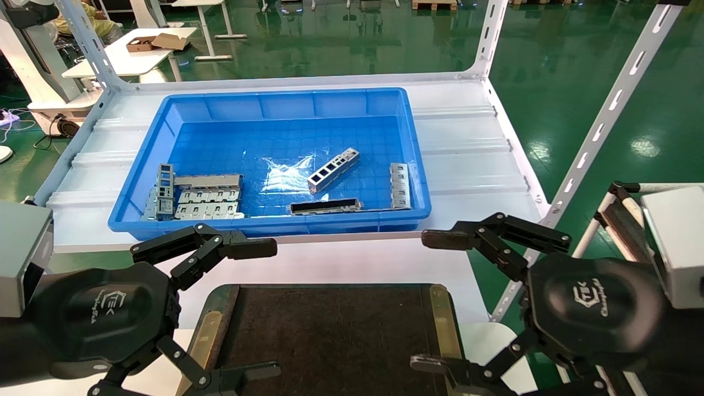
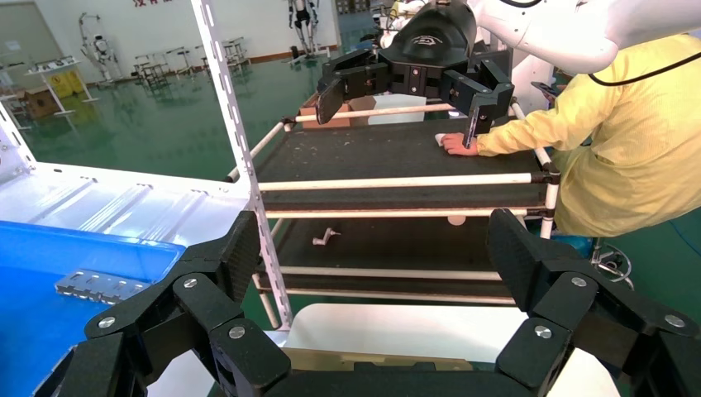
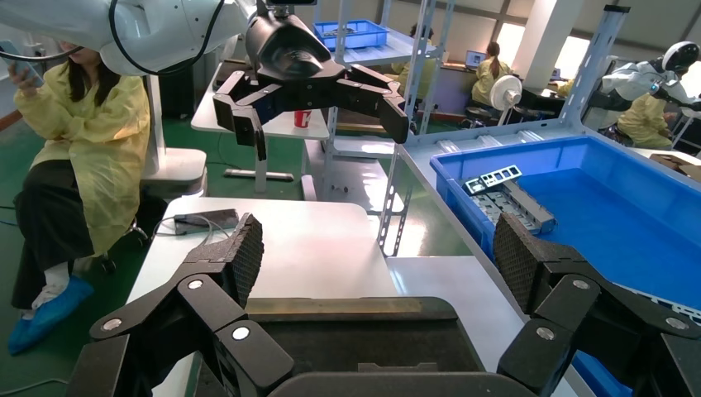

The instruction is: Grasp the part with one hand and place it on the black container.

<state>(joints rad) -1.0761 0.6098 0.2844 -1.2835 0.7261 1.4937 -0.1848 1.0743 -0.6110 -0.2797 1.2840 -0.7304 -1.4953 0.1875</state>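
Observation:
The part (image 1: pixel 333 170), a slim silver strip with square windows, lies at a slant on the floor of the blue bin (image 1: pixel 132 198), right of its middle. The black container (image 1: pixel 330 335), a flat dark tray with brass side strips, lies in front of the bin, between my two hands. My left gripper (image 1: pixel 264 311) is open and empty over the tray's left edge. My right gripper (image 1: pixel 432 301) is open and empty over its right edge. Each wrist view shows its own open jaws, left (image 2: pixel 376 252) and right (image 3: pixel 380 248), and the tray (image 3: pixel 355 339) below.
In the bin a dark hollow bar (image 1: pixel 325 206) lies near the front wall. Plate-like grey strips (image 1: pixel 209 195) are piled at the front left, and one (image 1: pixel 400 186) lies at the right. White rack uprights (image 1: pixel 605 115) flank the shelf. A person in yellow (image 2: pixel 628 141) stands by a side cart.

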